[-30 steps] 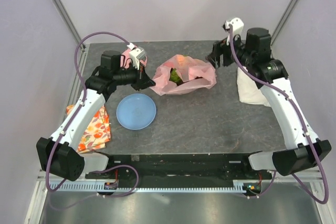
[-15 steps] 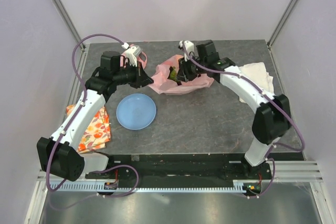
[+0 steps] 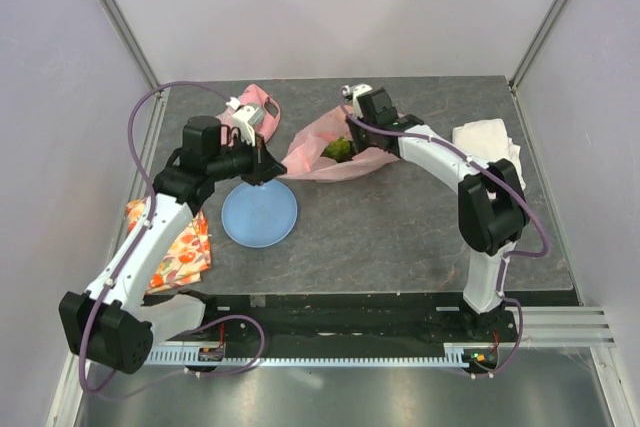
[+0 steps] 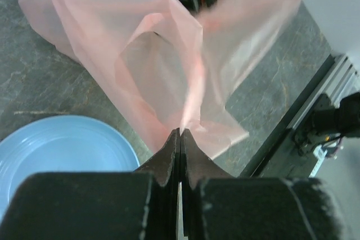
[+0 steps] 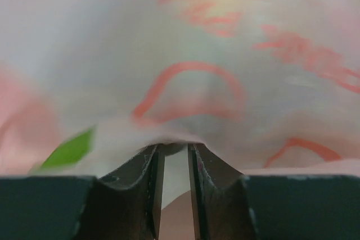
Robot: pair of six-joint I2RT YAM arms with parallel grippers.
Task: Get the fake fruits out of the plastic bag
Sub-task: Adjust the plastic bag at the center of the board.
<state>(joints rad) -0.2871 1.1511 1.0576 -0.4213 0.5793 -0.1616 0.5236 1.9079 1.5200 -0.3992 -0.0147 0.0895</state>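
The translucent pink plastic bag [image 3: 370, 152] lies at mid-back of the table, its mouth open upward. A green fruit [image 3: 338, 150] shows inside it; the other fruits are hidden. My left gripper [image 3: 268, 164] is shut on the bag's left edge [image 4: 185, 113] and holds it up over the blue plate [image 3: 260, 215]. My right gripper [image 3: 347, 135] reaches down into the bag from behind. In the right wrist view its jaws [image 5: 174, 153] stand a narrow gap apart, pressed against the bag film [image 5: 191, 54], with a green scrap [image 5: 70, 150] at left.
The blue plate [image 4: 50, 155] sits just left of the bag. A floral cloth [image 3: 180, 247] lies at the left edge, a white cloth [image 3: 488, 145] at the right. A pink object [image 3: 256, 100] sits behind the left arm.
My right arm has swung from the back right into the bag. My left gripper has drawn the bag's edge leftward and nearer, toward the plate.
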